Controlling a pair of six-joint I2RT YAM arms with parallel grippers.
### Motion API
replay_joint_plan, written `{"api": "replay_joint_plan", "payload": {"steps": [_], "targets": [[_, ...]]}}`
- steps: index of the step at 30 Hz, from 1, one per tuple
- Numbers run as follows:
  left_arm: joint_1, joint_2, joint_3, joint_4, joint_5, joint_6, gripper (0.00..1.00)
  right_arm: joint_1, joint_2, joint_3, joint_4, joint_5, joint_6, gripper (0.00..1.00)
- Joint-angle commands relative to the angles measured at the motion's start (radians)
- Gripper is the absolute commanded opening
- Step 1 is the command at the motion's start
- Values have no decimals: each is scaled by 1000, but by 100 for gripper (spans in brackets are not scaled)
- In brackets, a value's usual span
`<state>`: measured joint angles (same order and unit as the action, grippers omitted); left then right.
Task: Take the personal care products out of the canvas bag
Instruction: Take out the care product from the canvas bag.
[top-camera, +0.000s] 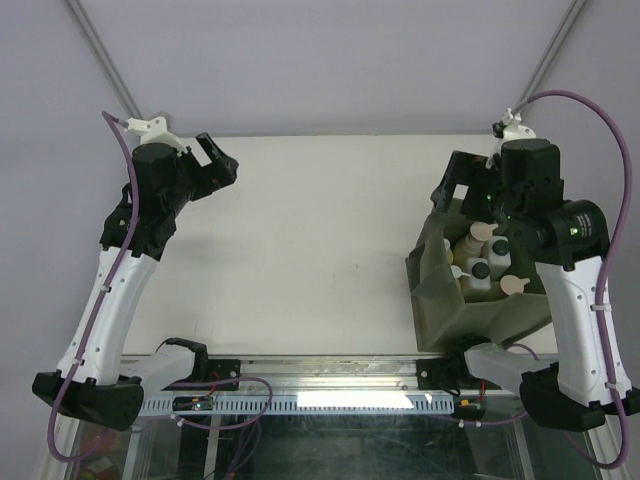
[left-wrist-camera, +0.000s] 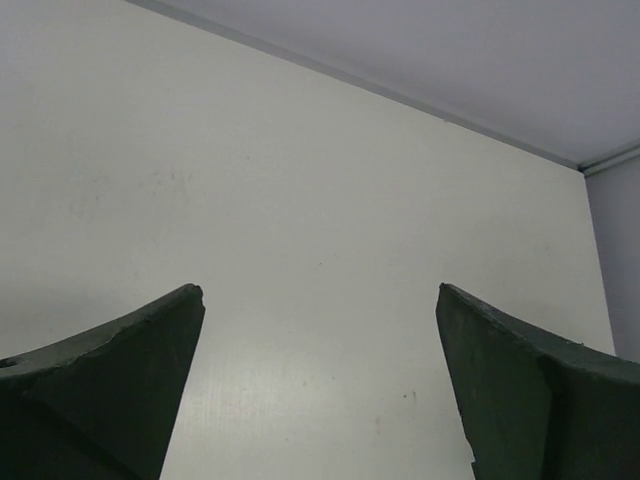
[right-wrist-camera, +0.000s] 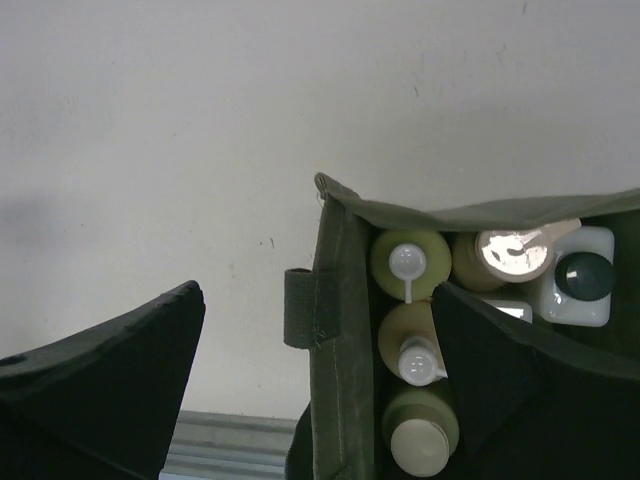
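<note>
The olive-green canvas bag (top-camera: 480, 315) stands open at the table's right front, with several personal care bottles (top-camera: 482, 255) upright inside. In the right wrist view I see the bag's wall (right-wrist-camera: 340, 340), a yellow-green pump bottle (right-wrist-camera: 408, 262), a tan pump bottle (right-wrist-camera: 405, 340), a beige-capped bottle (right-wrist-camera: 422, 432), a tan bottle (right-wrist-camera: 512, 255) and a white bottle with a black cap (right-wrist-camera: 580, 285). My right gripper (top-camera: 447, 185) (right-wrist-camera: 318, 290) is open above the bag's far-left rim, one finger outside the wall, one over the bottles. My left gripper (top-camera: 222, 160) (left-wrist-camera: 320, 290) is open and empty over bare table at the far left.
The white table (top-camera: 320, 250) runs from the left arm to the bag. A strap loop (right-wrist-camera: 300, 308) sticks out from the bag's outer wall. The metal rail of the table's near edge (top-camera: 330, 370) lies just in front of the bag.
</note>
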<state>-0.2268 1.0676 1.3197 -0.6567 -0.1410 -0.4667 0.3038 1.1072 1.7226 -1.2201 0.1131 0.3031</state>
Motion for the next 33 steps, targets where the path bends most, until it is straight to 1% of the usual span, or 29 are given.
{"api": "replay_joint_plan", "payload": {"steps": [1, 4, 7, 9, 13, 17, 19, 23, 25, 27, 30, 33], "targets": [[13, 36, -25, 177, 192, -85, 99, 11, -23, -20, -82, 32, 71, 100], [6, 76, -52, 277, 328, -146, 99, 13, -51, -72, -94, 9, 111, 100], [-56, 125, -69, 380, 418, -193, 99, 14, -82, -128, -84, -29, 144, 100], [-130, 169, -65, 434, 448, -214, 99, 16, -95, -138, -86, -33, 166, 100], [-307, 271, -54, 570, 495, -275, 99, 16, -119, -115, -92, 37, 194, 100], [-496, 405, 8, 669, 510, -310, 99, 17, -132, -53, -145, 164, 204, 100], [-582, 460, 48, 711, 500, -303, 99, 16, -142, -10, -185, 249, 217, 100], [-701, 573, 170, 730, 527, -279, 99, 17, -196, 23, -219, 446, 271, 100], [-740, 618, 218, 730, 552, -269, 99, 17, -219, 15, -219, 498, 271, 99], [-764, 651, 250, 730, 567, -261, 99, 17, -228, 14, -218, 502, 257, 99], [-785, 676, 266, 731, 543, -263, 99, 17, -216, 14, -233, 475, 232, 99], [-800, 715, 286, 688, 524, -283, 99, 17, -204, 8, -249, 454, 238, 99]]}}
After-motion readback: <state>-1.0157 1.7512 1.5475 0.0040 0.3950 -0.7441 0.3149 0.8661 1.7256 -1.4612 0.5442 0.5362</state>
